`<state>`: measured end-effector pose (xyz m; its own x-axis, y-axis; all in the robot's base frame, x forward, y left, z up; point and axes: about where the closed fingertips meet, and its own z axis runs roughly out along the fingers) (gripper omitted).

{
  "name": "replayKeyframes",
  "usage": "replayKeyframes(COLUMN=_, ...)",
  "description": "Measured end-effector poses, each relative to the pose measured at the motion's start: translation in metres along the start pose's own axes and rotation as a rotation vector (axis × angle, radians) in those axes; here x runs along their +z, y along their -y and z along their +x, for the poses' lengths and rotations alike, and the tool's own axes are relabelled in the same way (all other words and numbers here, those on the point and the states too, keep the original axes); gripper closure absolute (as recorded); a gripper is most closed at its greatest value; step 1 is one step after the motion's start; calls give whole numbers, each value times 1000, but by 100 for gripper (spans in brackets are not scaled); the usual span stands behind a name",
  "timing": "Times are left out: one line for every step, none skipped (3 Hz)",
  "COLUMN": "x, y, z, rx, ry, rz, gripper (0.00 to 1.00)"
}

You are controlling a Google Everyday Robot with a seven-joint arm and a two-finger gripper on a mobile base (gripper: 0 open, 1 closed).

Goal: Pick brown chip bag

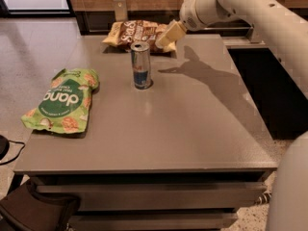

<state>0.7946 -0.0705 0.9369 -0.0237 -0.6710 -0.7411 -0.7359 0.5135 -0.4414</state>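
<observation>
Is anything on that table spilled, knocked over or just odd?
Nothing stands out. The can stands upright on the table, the green bag lies flat near its left edge, and the brown chip bag lies at the far edge, with the claw at its right end.

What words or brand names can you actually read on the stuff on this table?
"dang": big white letters on the green bag; the smaller print around it is too blurred to read.
White lettering on the brown chip bag: seems to begin "Sta", the rest unreadable.
Blue and silver can: markings too blurred to read.
The gripper, at the brown chip bag's right end, shows no text.
</observation>
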Motion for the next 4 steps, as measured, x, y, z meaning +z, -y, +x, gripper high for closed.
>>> replayKeyframes(x=38, y=-7, z=9, rx=12, ry=3, rz=-55, gripper=0)
replayKeyframes(x=72, y=-11, z=6, rx=4, ry=12, rz=-93, gripper=0)
replayKeyframes(x=73, y=-11, z=6, rx=4, ry=12, rz=-93, gripper=0)
replayKeyframes(x=90, y=-16, z=6, rx=-4, ry=-17, rz=-98, gripper=0)
